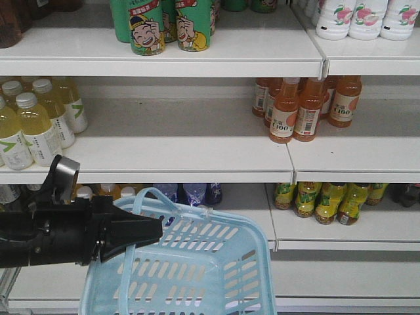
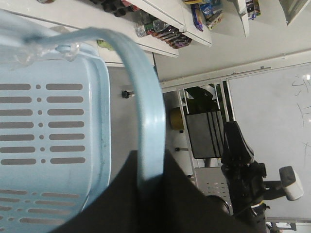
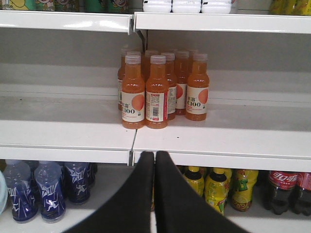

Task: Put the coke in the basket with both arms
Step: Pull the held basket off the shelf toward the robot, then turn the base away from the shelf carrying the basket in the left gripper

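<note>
Coke (image 3: 281, 188): lowest shelf, far right in the right wrist view, just beside yellow bottles (image 3: 216, 188); caps hidden behind the shelf lip (image 3: 218, 160).

Right gripper (image 3: 154, 158): fingers pinched together, empty, level with that lip and well left of the coke.

Left gripper (image 1: 154, 230): closed on the handle (image 1: 147, 193) of the basket (image 1: 216, 266). The hold is probably firm, though it is partly blocked from view.

Risks:
- Fingers clip the lip while dropping to the coke.
- Closed fingers shove bottles instead of straddling one.
- Neighbours get knocked over.
- The basket swings on its single hold.

Room: headroom above the bottle row is low. The approach is from the front only.
</note>
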Tool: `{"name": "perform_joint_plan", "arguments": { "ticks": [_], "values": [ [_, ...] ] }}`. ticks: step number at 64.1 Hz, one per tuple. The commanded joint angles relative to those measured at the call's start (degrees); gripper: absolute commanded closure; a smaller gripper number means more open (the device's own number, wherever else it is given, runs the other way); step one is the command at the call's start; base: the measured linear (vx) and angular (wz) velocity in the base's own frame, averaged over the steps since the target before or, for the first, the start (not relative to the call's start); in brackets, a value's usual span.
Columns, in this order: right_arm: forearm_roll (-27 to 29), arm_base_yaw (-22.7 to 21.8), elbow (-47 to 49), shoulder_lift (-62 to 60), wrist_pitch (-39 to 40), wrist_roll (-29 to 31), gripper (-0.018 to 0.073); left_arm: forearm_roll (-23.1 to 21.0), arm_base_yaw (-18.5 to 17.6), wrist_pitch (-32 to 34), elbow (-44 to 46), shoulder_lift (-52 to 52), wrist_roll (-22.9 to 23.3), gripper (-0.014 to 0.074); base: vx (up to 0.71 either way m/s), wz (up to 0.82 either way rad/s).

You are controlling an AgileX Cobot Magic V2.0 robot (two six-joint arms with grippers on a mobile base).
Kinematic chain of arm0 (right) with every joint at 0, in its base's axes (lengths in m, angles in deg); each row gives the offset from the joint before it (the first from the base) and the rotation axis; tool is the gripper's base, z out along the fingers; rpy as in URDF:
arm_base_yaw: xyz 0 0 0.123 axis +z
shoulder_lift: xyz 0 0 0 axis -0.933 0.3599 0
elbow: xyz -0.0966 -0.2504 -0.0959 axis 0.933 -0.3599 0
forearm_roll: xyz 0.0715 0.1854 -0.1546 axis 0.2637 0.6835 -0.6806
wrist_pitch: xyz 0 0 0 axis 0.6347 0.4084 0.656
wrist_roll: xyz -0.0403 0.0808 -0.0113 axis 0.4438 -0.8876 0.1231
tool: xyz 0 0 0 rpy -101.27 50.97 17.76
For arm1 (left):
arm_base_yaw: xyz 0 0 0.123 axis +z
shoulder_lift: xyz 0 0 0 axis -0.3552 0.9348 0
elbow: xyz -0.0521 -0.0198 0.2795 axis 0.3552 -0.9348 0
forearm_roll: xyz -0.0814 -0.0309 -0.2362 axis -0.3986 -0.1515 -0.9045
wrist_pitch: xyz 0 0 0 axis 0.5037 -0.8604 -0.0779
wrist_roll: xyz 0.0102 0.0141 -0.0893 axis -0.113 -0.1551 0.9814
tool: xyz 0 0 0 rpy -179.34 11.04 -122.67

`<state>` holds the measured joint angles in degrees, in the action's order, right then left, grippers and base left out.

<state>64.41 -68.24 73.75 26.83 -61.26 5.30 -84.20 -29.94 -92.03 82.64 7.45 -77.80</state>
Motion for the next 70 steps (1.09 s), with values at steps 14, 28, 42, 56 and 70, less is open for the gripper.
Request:
{"name": "perform_joint_plan", "arguments": {
  "ticks": [14, 28, 42, 56, 70],
  "values": [
    [-0.1, -0.01, -0.63, -1.01, 3.88, 0.24, 0.0568, -7.48, -0.13, -4.53, -2.54, -1.87, -1.6, 0.0604, 0.0, 0.0],
    [-0.1, -0.01, -0.63, -1.01, 3.88, 0.24, 0.0568, -7.25, -0.13, -1.47, -2.54, -1.87, -1.61, 0.0603, 0.0, 0.0],
    [-0.1, -0.01, -0.63, -1.01, 3.88, 0.24, 0.0568, -6.29, -0.13, 0.08, -2.54, -1.87, -1.61, 0.0603, 0.0, 0.0],
    [-0.1, -0.01, -0.63, -1.01, 3.88, 0.24, 0.0568, -6.28, -0.13, 0.03, -2.54, -1.87, -1.61, 0.0603, 0.0, 0.0],
    [-0.1, -0.01, -0.63, -1.01, 3.88, 0.24, 0.0568, -6.28, -0.13, 0.08, -2.54, -1.87, -1.61, 0.0603, 0.0, 0.0]
  ]
}}
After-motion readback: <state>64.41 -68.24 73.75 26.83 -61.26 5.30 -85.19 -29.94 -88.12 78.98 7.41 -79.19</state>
